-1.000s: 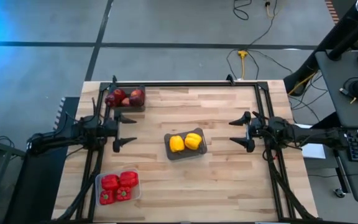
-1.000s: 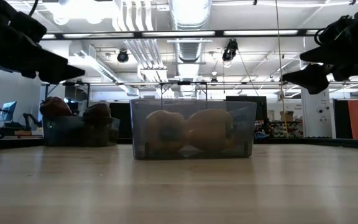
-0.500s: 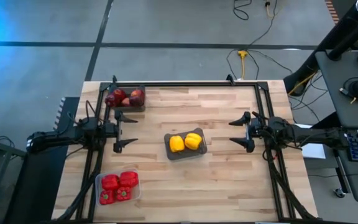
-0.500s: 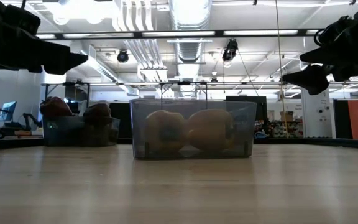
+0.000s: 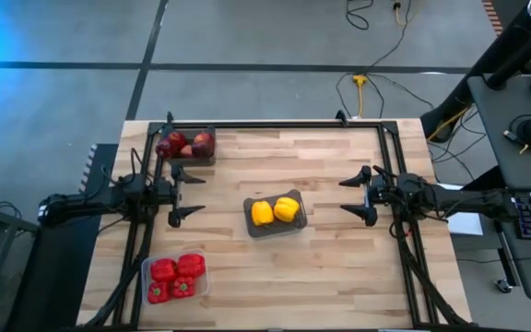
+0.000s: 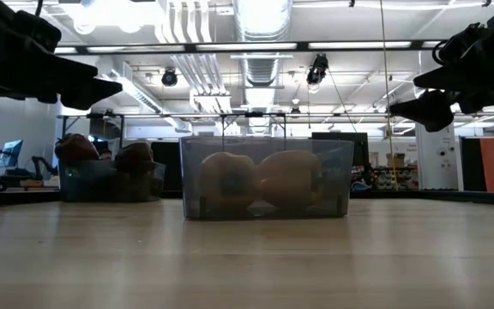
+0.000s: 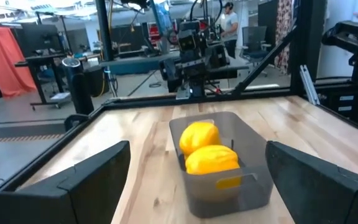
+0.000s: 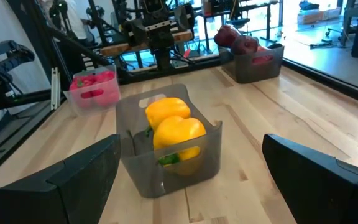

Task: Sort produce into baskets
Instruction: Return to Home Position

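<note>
**Desk:** Is the sorting done?

**Photographer:** By the look of it, yes. The apples (image 5: pixel 184 144) fill the far bin (image 5: pixel 192 161) at the far-left corner of the surface (image 5: pixel 339 267). The yellow peppers (image 5: pixel 275 211) sit in the middle bin (image 5: pixel 276 231) at the centre, and the red peppers (image 5: pixel 175 277) in the clear bin (image 5: pixel 144 269) by the near-left corner. No produce lies loose.

**Desk:** And the arms?

**Photographer:** The left pincer (image 5: pixel 196 194) hangs inside the left edge and the right pincer (image 5: pixel 345 195) inside the right edge. Both are released and empty, and they face the middle bin from opposite sides.

**Desk:** So what could go wrong now?

**Photographer:** Only the retreat, I'd judge. The far bin is near the left pincer's outer finger. A sideways drift as that arm folds back could clip it. The apples stand above its rim, so a knock might roll one out across the surface. The clear bin lies close to the near edge on the same side, so a low sweep of the left arm could shove it off.

**Desk:** And the right side?

**Photographer:** Safer, since it is well apart from every bin. The one hazard there is a forward lurch into the middle bin, which looks light enough to slide or tip.
</note>
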`<state>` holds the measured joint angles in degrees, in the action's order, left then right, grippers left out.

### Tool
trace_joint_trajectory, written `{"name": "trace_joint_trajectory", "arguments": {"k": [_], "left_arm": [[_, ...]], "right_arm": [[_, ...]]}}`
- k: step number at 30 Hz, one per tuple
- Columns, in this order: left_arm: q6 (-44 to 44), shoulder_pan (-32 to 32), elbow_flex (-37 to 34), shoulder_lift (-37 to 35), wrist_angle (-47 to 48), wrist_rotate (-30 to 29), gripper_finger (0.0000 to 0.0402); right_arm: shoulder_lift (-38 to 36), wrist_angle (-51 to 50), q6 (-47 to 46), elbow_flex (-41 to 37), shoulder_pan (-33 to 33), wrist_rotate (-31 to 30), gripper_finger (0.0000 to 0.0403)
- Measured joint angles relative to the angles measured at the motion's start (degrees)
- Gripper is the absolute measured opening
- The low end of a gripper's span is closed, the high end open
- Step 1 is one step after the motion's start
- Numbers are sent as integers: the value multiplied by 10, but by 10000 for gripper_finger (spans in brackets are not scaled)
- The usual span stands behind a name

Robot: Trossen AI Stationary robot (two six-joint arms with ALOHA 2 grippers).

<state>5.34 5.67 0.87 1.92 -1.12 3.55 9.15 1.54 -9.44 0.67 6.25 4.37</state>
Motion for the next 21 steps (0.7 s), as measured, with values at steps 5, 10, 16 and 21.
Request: {"name": "trace_joint_trajectory", "arguments": {"k": [5,10,16,21], "left_arm": [[-1,0,9,7,0,0,355],[-1,0,12,10,-3,0,355],[-1,0,12,11,-4,0,355],[-1,0,12,14,-3,0,355]], "right_arm": [[-6,-1,0,0,-18,-2,382],[-54,-2,0,0,-62,1,382],[-91,2,0,0,-67,1,382],[-90,8,0,0,-66,1,382]]}}
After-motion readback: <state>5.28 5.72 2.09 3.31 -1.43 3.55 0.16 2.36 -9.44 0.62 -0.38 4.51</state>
